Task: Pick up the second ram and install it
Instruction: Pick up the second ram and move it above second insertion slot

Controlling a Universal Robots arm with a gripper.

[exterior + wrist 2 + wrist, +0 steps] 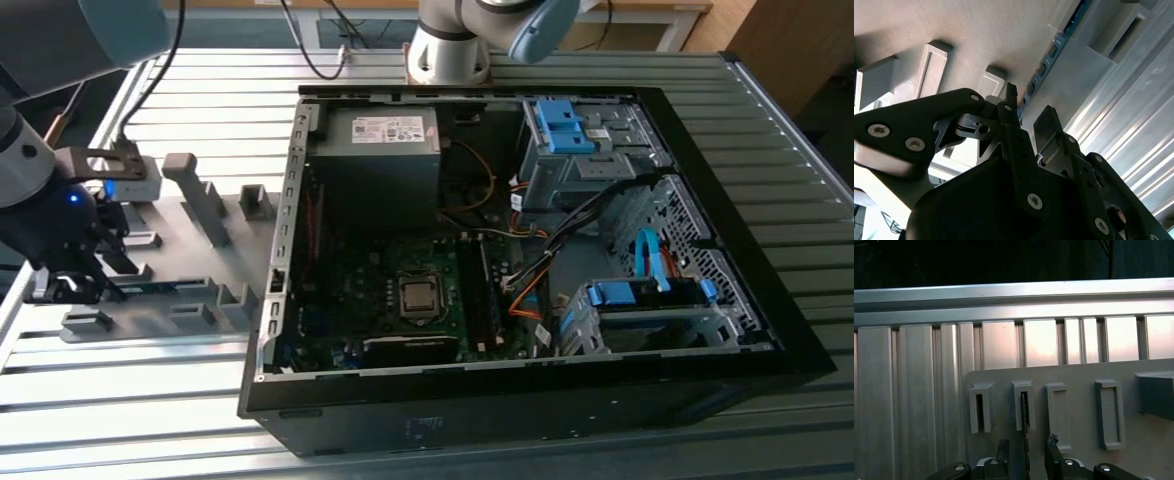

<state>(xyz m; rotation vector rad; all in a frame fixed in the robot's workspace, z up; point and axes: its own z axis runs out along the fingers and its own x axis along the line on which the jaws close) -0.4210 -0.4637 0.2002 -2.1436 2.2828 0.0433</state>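
The second ram (1025,426) stands on edge in a slot of the grey holder plate (1079,385), seen end-on as a thin dark strip. In the second wrist view its blue-green board with black chips (1046,65) runs away from the fingers. My gripper (1027,444) is open, one fingertip (1002,445) on each side of the stick with a gap on both sides. In the exterior view the gripper (74,285) is low over the holder plate (200,310) at the exterior view's left, at the end of the ram (158,287).
The open computer case (534,250) lies to the exterior view's right of the holder, with the motherboard (400,300) and its long black slots (483,290) inside. Tall grey holder blocks (200,200) rise from the plate. The ribbed aluminium table (904,390) surrounds everything.
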